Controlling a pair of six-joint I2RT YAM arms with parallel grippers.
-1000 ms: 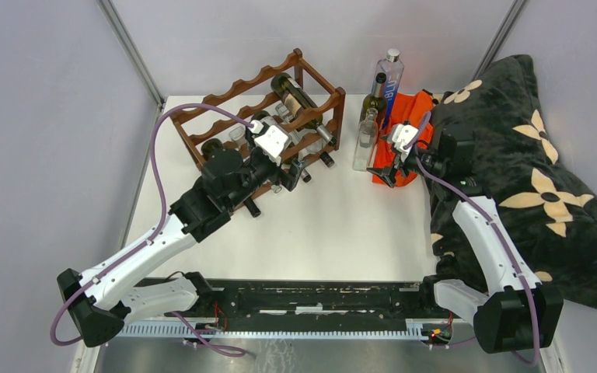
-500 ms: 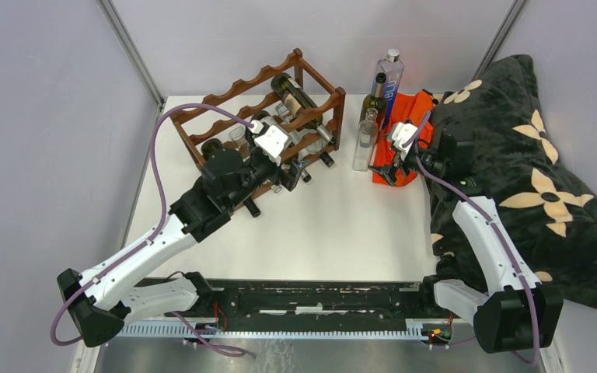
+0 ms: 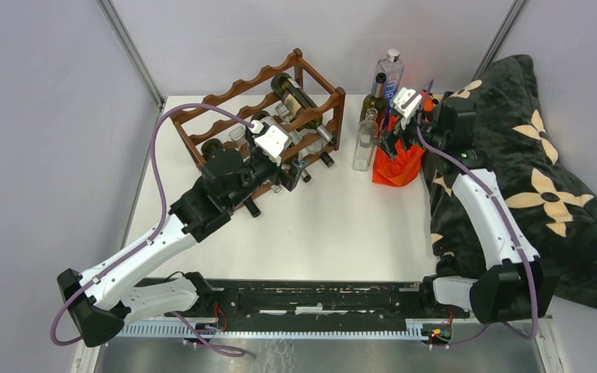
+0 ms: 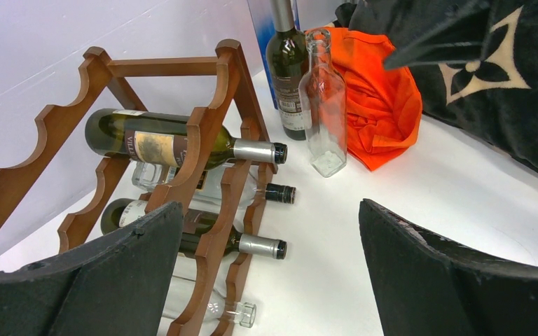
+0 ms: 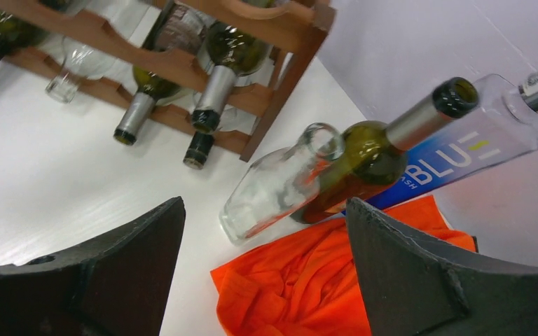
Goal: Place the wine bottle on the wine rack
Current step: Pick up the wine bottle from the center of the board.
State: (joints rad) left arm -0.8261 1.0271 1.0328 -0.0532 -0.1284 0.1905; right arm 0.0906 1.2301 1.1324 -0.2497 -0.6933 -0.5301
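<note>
The wine bottle [image 3: 372,99] stands upright on the table [image 3: 342,225] to the right of the wine rack [image 3: 237,91], just beside a clear bottle [image 3: 365,144] (other bottles lie in the rack). The right gripper [image 5: 263,210] hangs above the orange cloth [image 3: 399,167] close by, fingers spread, holding nothing. The left gripper [image 4: 270,210] faces the rack front, fingers also spread and empty.

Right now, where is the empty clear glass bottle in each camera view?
Top external: clear glass bottle upper centre, standing left of the orange cloth.
Left wrist: clear glass bottle top centre, upright, orange cloth to its right.
Right wrist: clear glass bottle mid-frame, slanted, orange cloth below it.
Shared landmark: the orange cloth.
</note>
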